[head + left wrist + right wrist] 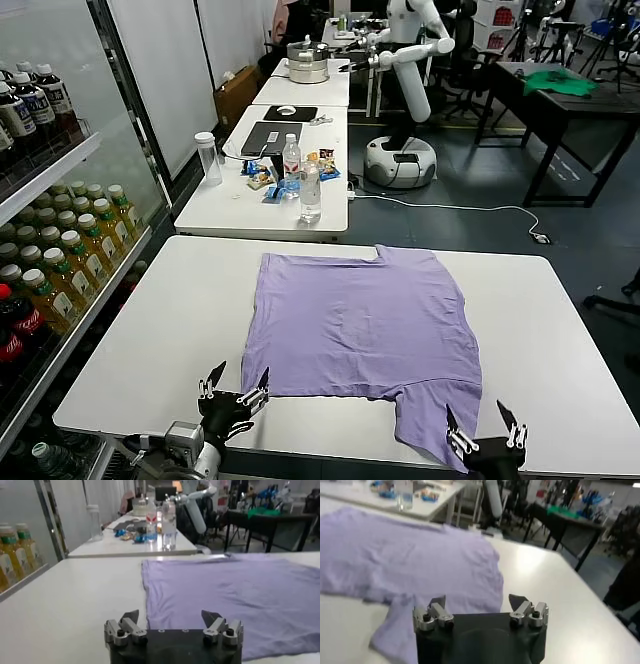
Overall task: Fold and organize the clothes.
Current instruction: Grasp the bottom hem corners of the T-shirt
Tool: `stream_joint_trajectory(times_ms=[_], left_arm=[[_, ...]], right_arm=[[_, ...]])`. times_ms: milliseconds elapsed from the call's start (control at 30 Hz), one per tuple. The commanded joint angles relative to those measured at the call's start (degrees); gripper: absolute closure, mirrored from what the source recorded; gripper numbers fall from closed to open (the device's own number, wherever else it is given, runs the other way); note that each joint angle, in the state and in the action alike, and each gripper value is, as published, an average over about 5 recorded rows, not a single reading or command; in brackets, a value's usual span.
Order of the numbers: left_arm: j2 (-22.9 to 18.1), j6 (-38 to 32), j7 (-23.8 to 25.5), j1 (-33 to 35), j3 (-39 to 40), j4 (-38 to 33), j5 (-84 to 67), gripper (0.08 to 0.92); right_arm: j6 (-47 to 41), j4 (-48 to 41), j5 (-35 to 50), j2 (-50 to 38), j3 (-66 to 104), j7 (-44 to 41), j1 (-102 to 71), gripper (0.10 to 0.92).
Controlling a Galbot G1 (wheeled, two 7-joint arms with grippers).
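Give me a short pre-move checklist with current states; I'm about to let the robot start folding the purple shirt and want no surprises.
1. Thin lavender short-sleeved t-shirt spread flat on the white table: ok.
2. Left tool open, holding nothing, at the shirt's near left corner: ok.
3. Right tool open, holding nothing, beside the near sleeve: ok.
4. Near sleeve lying flat: ok.
5. Nothing else resting on the shirt: ok.
6. Printed side facing down: cannot tell.

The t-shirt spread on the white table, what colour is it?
Plain light purple t-shirt, no print visible on the side facing up. The head view shows it best.
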Motion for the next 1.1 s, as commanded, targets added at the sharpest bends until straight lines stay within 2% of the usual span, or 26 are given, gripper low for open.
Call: stream_joint_trajectory(times_ms=[33,233,367,800,1000,1100], left_arm=[[1.2,3.7,-1.6,-3.6,2.5,5.9,-0.9,0.177],[0.9,3.7,-1.7,-3.9,3.8,7.1,-0.7,0.181],[0.6,3.7,-2.2,-4.0,4.3,8.1,-0.6,0.234],[0.5,3.1,-2.0,-3.8,4.4,7.8,-2.5,0.604],[1.5,-1.1,-1.9,-3.3,2.9,5.3,-5.3,0.777],[2.7,-3.2,-1.3,-3.0,1.8,2.8,-6.9,0.855]], right_arm=[[-1.5,-2.6,1.9,0.1,0.0,0.1,-0.9,0.203],[-1.8,-3.9,4.2,0.1,-0.2,-0.3,0.0,0.214],[-1.9,-4.3,5.6,0.2,-0.4,-0.3,0.3,0.292],[-1.8,-4.1,9.2,0.0,-0.5,-2.0,1.2,0.664],[-0.4,-2.2,10.7,-1.1,1.3,-3.6,2.6,0.837],[0.1,-0.3,12.1,-2.0,3.3,-4.0,4.2,0.894]])
